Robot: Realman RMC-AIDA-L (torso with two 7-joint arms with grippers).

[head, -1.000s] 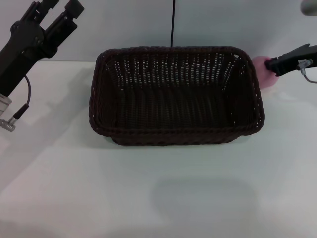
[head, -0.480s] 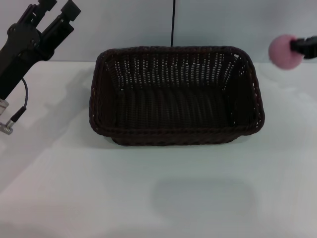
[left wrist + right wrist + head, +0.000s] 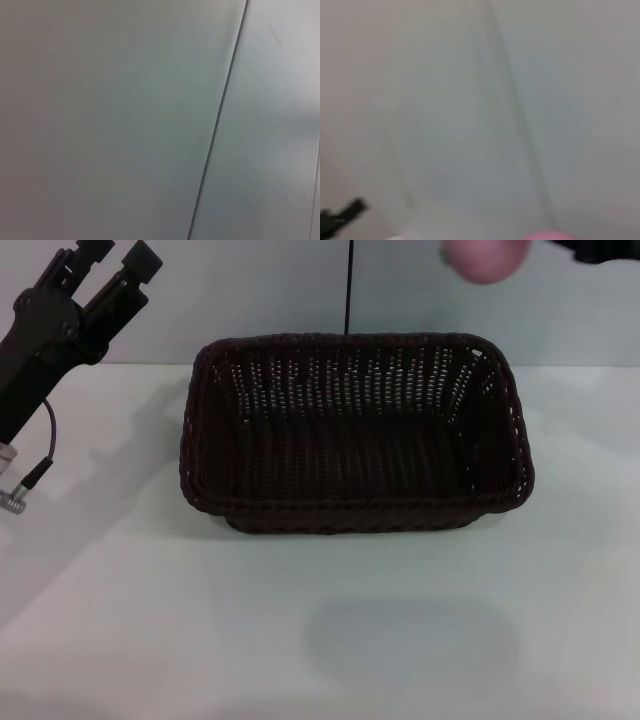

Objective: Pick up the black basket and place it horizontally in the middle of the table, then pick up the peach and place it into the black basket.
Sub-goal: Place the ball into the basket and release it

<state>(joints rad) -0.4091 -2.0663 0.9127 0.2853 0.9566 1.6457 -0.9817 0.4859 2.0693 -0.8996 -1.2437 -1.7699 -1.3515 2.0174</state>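
The black basket point(image 3: 355, 430) lies lengthwise across the middle of the white table point(image 3: 330, 640), open side up and empty. The peach point(image 3: 485, 258) hangs in the air at the top of the head view, above and behind the basket's far right corner. Only a dark piece of my right gripper point(image 3: 592, 249) shows at the top right edge, holding the peach. A pink sliver of the peach also shows in the right wrist view point(image 3: 550, 235). My left gripper point(image 3: 120, 254) is raised at the far left, open and empty, well away from the basket.
A grey wall with a dark vertical seam point(image 3: 349, 285) stands behind the table. A cable and plug point(image 3: 25, 485) hang from my left arm over the table's left side. The left wrist view shows only wall.
My right gripper has lifted the peach from the table beside the basket's right end, up and to the left, to above the basket's far right corner. The basket and left arm have hardly moved.
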